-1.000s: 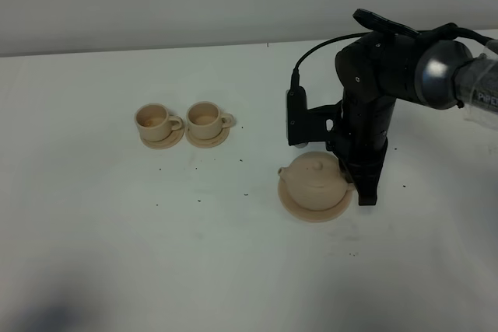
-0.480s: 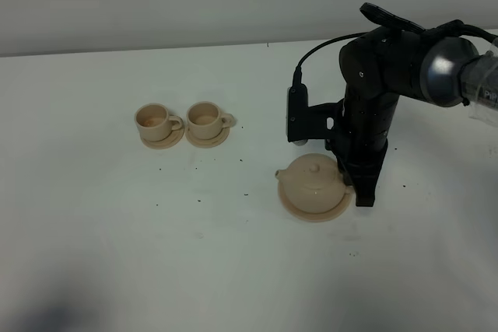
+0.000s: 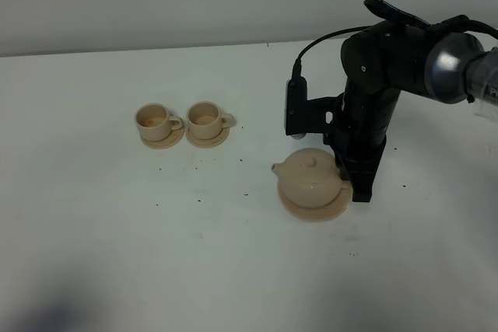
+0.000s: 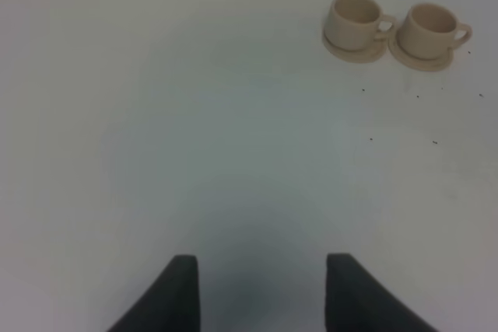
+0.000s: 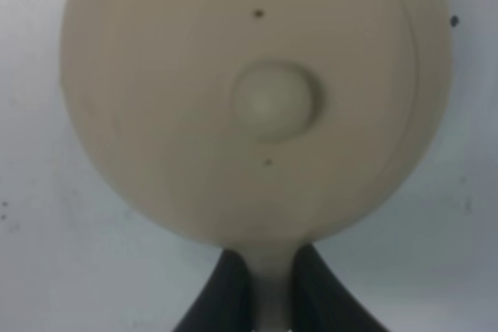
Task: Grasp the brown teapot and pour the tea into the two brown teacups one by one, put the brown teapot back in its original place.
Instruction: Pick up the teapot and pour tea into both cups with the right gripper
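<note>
The right hand (image 3: 355,186) reaches down beside the brown teapot (image 3: 311,178), and in the right wrist view its two dark fingers (image 5: 232,285) are pressed tightly against either side of the pot's loop handle, so the right hand (image 5: 270,260) is closed on the brown teapot (image 5: 249,91). The pot is upright over the flat round plate (image 3: 313,214), set a little towards its spout side, so that a crescent of plate shows below it and on the handle side; whether its base touches the plate I cannot tell. Its spout points towards the cups and its knobbed lid is in place. Well apart from it on the white tabletop (image 3: 117,254) the two teacups stand side by side, each on its own small saucer: the outer teacup (image 3: 158,120) and, just beside it on the teapot's side, the inner teacup (image 3: 205,117). The left wrist view looks across the bare tabletop at the same pair, outer teacup (image 4: 354,17) and inner teacup (image 4: 430,27); there the left hand (image 4: 261,258) has its fingers partly open with nothing between them. Small dark specks are scattered over the tabletop.
</note>
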`<state>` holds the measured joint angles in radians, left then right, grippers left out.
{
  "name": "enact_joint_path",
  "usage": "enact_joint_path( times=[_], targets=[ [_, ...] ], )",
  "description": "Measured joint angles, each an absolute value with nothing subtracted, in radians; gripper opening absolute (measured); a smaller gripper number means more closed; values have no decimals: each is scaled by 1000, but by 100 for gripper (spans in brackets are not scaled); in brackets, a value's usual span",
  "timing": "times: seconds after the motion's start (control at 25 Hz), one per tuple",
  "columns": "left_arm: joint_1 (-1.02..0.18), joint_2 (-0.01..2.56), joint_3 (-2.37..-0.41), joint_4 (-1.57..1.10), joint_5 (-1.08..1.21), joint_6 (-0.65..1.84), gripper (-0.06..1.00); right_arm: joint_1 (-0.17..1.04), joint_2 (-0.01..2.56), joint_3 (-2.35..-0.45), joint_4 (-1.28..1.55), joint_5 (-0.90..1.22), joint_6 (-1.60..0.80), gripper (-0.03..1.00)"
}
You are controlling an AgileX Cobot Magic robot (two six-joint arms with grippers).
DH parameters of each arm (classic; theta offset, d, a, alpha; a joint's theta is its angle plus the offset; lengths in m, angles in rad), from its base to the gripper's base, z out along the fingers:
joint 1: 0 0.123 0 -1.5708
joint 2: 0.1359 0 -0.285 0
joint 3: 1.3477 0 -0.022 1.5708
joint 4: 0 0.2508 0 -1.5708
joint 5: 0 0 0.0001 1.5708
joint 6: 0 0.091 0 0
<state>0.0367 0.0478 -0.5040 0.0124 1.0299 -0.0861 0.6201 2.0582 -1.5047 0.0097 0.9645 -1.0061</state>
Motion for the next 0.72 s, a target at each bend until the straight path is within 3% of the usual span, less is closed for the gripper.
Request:
enact_joint_path(
  times=[0.72],
  targets=[
    [37,48,-504,12,1030,-85,40,611,2057,-1530,-70,926,-757,11]
  ],
)
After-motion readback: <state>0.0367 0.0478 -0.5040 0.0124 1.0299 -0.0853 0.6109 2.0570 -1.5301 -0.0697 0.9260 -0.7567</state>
